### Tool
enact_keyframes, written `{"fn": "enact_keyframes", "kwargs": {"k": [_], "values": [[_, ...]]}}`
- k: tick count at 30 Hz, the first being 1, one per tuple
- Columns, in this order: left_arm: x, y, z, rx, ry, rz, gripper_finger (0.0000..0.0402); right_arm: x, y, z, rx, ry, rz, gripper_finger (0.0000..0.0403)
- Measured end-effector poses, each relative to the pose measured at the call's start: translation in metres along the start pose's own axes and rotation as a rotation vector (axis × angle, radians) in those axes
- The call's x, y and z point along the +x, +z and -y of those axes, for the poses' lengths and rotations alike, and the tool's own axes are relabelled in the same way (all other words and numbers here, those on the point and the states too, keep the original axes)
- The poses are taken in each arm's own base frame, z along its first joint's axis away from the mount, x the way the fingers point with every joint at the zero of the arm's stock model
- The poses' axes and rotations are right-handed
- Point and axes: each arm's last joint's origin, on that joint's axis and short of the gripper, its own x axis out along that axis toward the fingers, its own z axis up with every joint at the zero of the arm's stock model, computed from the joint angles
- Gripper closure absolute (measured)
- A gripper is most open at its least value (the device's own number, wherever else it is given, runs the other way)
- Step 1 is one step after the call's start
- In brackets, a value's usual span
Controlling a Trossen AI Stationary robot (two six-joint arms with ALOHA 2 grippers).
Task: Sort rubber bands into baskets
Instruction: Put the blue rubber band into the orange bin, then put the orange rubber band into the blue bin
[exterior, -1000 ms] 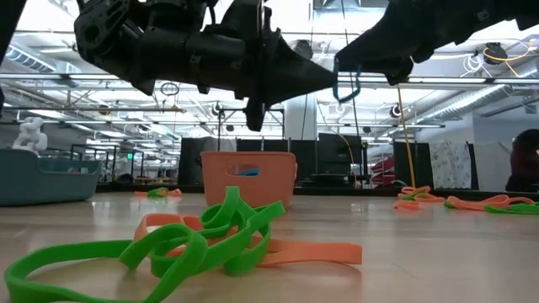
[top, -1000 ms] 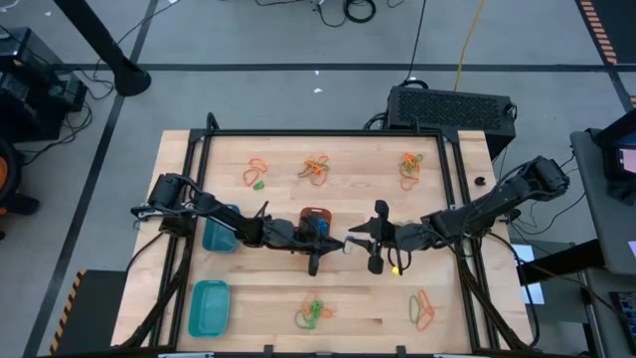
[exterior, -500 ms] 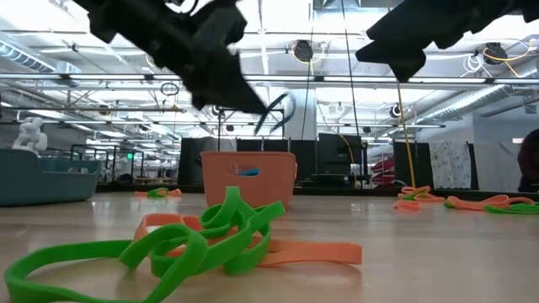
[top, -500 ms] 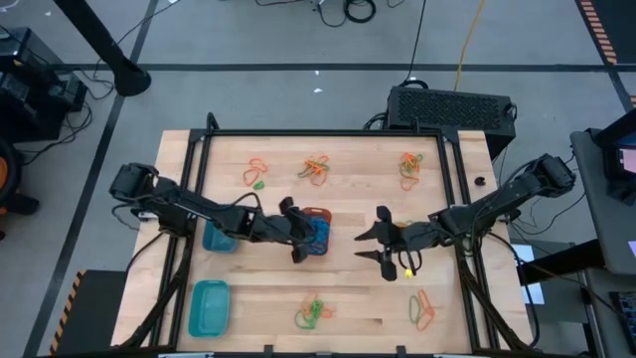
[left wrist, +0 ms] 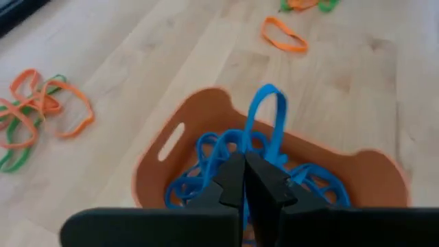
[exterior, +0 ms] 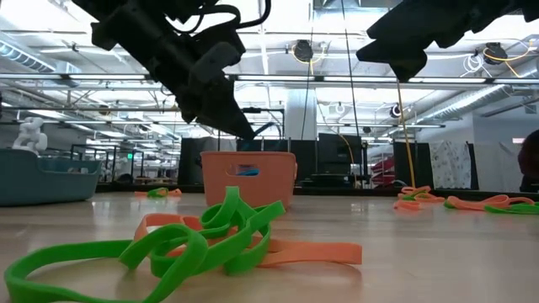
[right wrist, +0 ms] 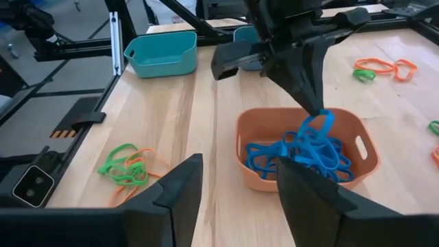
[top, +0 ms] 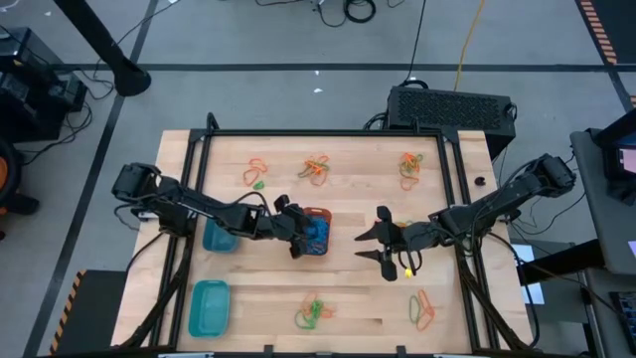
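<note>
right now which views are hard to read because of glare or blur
Low view: bright ceiling lights turn both arms into dark shapes, and the green rubber band up close looks soft. Left wrist view: mildly soft, though the blue bands in the orange basket read fine. High view: evenly lit.

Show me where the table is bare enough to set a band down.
Bare wood lies between the teal basket and the near green-orange pile, and between the far piles and the orange basket. It is crowded at mid-table: the left gripper hangs over that basket, and the right gripper is alongside.
</note>
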Motion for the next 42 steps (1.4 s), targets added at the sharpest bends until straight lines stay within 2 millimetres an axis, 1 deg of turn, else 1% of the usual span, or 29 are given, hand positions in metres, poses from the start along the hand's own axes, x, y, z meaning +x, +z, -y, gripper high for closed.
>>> {"fn": "enact_keyframes", "kwargs": {"k": [3, 5, 13, 16, 19, 22, 24, 29, 32, 36, 40, 42], "values": [[0.000, -0.002, 0.002, 0.005, -0.086, -0.038, 0.0372, 0.000, 0.000, 0.000, -0.002, -0.001, -0.002, 0.0227], [0.000, -0.003, 0.003, 0.008, -0.109, -0.055, 0.0365, 0.000, -0.001, 0.000, -0.004, -0.002, -0.007, 0.0227], [-0.001, -0.012, -0.001, 0.037, -0.069, -0.147, 0.0336, 0.000, -0.001, 0.000, -0.002, -0.003, -0.010, 0.0227], [-0.001, -0.011, 0.000, 0.033, -0.073, -0.137, 0.0323, 0.000, -0.001, 0.000, -0.002, -0.003, -0.010, 0.0227], [-0.003, -0.004, 0.001, 0.017, -0.108, -0.090, 0.0318, 0.000, -0.001, 0.000, -0.002, -0.003, -0.010, 0.0227], [-0.012, 0.008, 0.002, 0.028, -0.158, -0.013, 0.0317, 0.000, -0.002, 0.001, 0.002, -0.005, -0.017, 0.0227], [-0.023, 0.014, 0.003, 0.039, -0.178, 0.020, 0.0317, 0.000, -0.002, 0.001, 0.006, -0.006, -0.018, 0.0227], [-0.050, 0.022, 0.013, 0.109, -0.241, 0.095, 0.0317, 0.000, -0.002, 0.000, 0.006, -0.004, -0.018, 0.0227], [-0.062, 0.023, 0.018, 0.132, -0.238, 0.124, 0.0318, 0.000, -0.002, 0.000, 0.007, -0.003, -0.018, 0.0227], [-0.076, 0.023, 0.020, 0.142, -0.210, 0.146, 0.0318, 0.000, -0.002, 0.000, 0.007, -0.003, -0.017, 0.0227], [-0.084, 0.020, 0.019, 0.162, -0.157, 0.133, 0.0318, 0.000, 0.000, 0.000, 0.014, 0.002, 0.003, 0.0227], [-0.084, 0.017, 0.017, 0.179, -0.122, 0.108, 0.0318, 0.000, 0.002, -0.001, 0.019, 0.006, 0.019, 0.0227]]}}
